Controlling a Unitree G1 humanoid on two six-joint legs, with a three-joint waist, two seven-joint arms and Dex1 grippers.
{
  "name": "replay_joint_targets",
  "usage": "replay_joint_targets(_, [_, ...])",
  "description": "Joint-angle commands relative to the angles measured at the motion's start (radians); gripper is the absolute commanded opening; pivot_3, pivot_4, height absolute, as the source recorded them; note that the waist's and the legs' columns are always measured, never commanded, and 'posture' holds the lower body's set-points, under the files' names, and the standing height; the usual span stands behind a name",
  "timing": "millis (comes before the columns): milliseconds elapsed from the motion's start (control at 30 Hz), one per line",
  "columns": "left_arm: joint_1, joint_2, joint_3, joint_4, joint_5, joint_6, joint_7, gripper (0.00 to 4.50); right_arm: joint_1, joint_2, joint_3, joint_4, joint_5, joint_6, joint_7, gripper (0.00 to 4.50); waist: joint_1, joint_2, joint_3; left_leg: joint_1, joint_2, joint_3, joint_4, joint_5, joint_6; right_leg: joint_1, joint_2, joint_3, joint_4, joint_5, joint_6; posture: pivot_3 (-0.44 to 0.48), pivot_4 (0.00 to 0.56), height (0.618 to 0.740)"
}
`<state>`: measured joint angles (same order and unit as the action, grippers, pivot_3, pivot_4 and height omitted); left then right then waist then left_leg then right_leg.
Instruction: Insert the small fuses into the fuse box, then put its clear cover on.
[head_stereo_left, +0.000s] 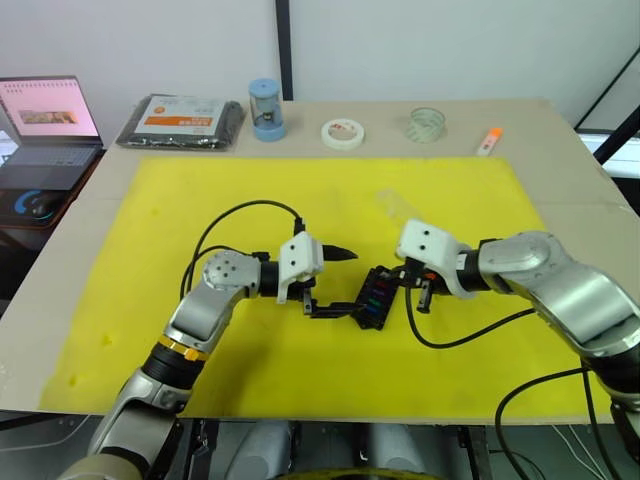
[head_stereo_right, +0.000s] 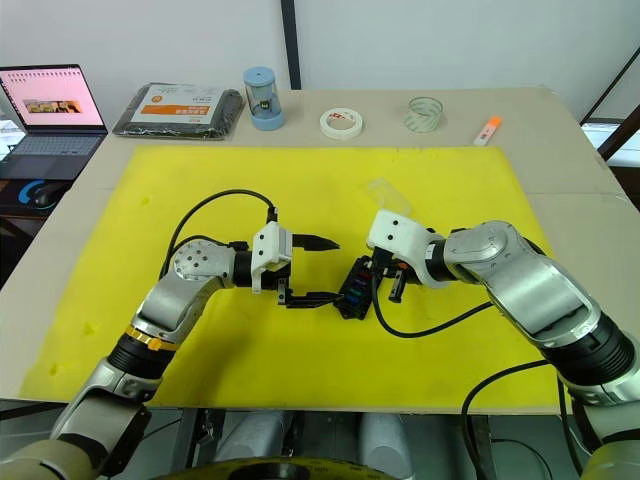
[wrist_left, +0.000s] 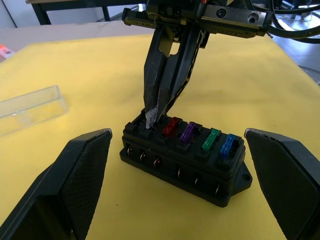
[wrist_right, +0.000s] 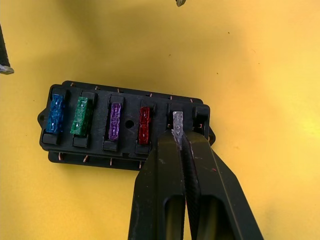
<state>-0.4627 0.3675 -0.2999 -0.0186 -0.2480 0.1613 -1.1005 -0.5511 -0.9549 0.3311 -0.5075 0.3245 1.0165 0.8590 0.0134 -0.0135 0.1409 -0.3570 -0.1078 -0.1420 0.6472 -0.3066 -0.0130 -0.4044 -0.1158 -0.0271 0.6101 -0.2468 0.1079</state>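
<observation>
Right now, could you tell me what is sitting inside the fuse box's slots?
The fuse box holds four seated fuses: blue, green, purple, red. The right claw pinches a grey fuse over the fifth slot; that slot's inside is hidden.

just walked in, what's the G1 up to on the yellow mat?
It is loading a fuse box on the yellow mat. The right tool is shut on a clear grey fuse, setting it into the fifth slot. Blue, green, purple and red fuses already sit in the row beside it. The left tool is open, its fingers on either side of the box without touching it. The clear cover lies on the mat, not yet fitted.
</observation>
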Motion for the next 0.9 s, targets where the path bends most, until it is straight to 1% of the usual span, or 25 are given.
replay_joint_targets(33, [0.005, 0.001, 0.0, -0.036, 0.002, -0.022, 0.007, 4.47, 0.018, 0.003, 0.025, -0.003, -0.004, 0.004, 0.018, 0.0, 0.0, 0.0, 0.0, 0.0, 0.0, 0.0, 0.0, 0.0, 0.0, 0.0, 0.0, 0.0, 0.0, 0.0, 0.0, 0.0, 0.15, 0.74])
replay_joint_targets(100, [0.005, 0.0, 0.0, -0.036, 0.003, -0.023, 0.008, 4.47, 0.016, 0.005, 0.025, 0.0, -0.009, -0.005, 0.021, 0.0, 0.0, 0.0, 0.0, 0.0, 0.0, 0.0, 0.0, 0.0, 0.0, 0.0, 0.0, 0.0, 0.0, 0.0, 0.0, 0.0, 0.15, 0.74])
replay_joint_targets(200, [0.006, 0.0, 0.001, -0.037, 0.003, -0.024, 0.01, 4.5, 0.016, 0.005, 0.019, 0.005, -0.013, -0.018, 0.024, 0.74, 0.0, 0.0, 0.0, 0.0, 0.0, 0.0, 0.0, 0.0, 0.0, 0.0, 0.0, 0.0, 0.0, 0.0, 0.0, 0.0, 0.15, 0.74])
replay_joint_targets(267, [0.007, 0.0, 0.001, -0.036, 0.005, -0.025, 0.011, 4.5, 0.018, 0.011, 0.007, 0.008, -0.008, -0.018, 0.024, 1.33, 0.0, 0.0, 0.0, 0.0, 0.0, 0.0, 0.0, 0.0, 0.0, 0.0, 0.0, 0.0, 0.0, 0.0, 0.0, 0.0, 0.15, 0.74])
replay_joint_targets(467, [0.002, -0.001, -0.001, -0.028, 0.004, -0.029, 0.011, 4.5, 0.016, 0.018, -0.005, 0.013, -0.009, -0.026, 0.027, 1.33, 0.0, 0.0, 0.0, 0.0, 0.0, 0.0, 0.0, 0.0, 0.0, 0.0, 0.0, 0.0, 0.0, 0.0, 0.0, 0.0, 0.15, 0.74])
replay_joint_targets(900, [-0.006, -0.001, -0.003, -0.016, 0.004, -0.036, 0.004, 4.5, 0.03, 0.02, -0.1, 0.0, 0.066, -0.041, 0.085, 1.33, 0.0, 0.0, 0.0, 0.0, 0.0, 0.0, 0.0, 0.0, 0.0, 0.0, 0.0, 0.0, 0.0, 0.0, 0.0, 0.0, 0.15, 0.74])
